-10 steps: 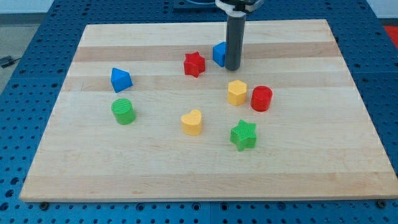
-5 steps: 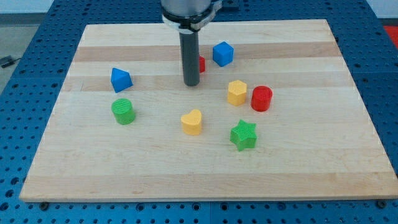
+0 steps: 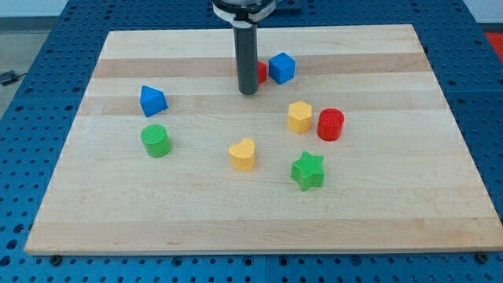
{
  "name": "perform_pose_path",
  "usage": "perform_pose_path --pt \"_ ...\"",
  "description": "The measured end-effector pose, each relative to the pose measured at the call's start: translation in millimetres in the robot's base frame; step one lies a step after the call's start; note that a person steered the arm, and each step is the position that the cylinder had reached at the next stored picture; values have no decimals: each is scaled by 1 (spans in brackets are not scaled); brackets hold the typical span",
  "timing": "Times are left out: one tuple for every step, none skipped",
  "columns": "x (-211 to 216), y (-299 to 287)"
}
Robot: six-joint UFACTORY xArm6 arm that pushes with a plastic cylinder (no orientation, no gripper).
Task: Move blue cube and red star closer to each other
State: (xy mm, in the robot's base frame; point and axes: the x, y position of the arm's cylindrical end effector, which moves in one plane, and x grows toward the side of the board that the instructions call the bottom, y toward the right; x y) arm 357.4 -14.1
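The blue cube (image 3: 281, 67) sits near the view's top, right of centre. The red star (image 3: 262, 72) lies just to its left, touching or nearly touching it, and is mostly hidden behind my dark rod. My tip (image 3: 248, 91) rests on the board just left of and slightly below the red star, close against it.
A blue triangular block (image 3: 152, 101) and a green cylinder (image 3: 156, 141) sit at the view's left. A yellow heart (image 3: 243, 154), green star (image 3: 307, 170), yellow hexagon (image 3: 299, 116) and red cylinder (image 3: 331, 124) lie below the tip. The wooden board (image 3: 393, 196) ends at blue perforated table.
My tip went from right of the blue cube around to the left of the red star, then up and right. The red star now sits closer to the blue cube.
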Motion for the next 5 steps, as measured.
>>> perform_pose_path --pt "0 40" --pt "-3 76" --pt "-9 76" --pt "-9 65" --pt "-12 52"
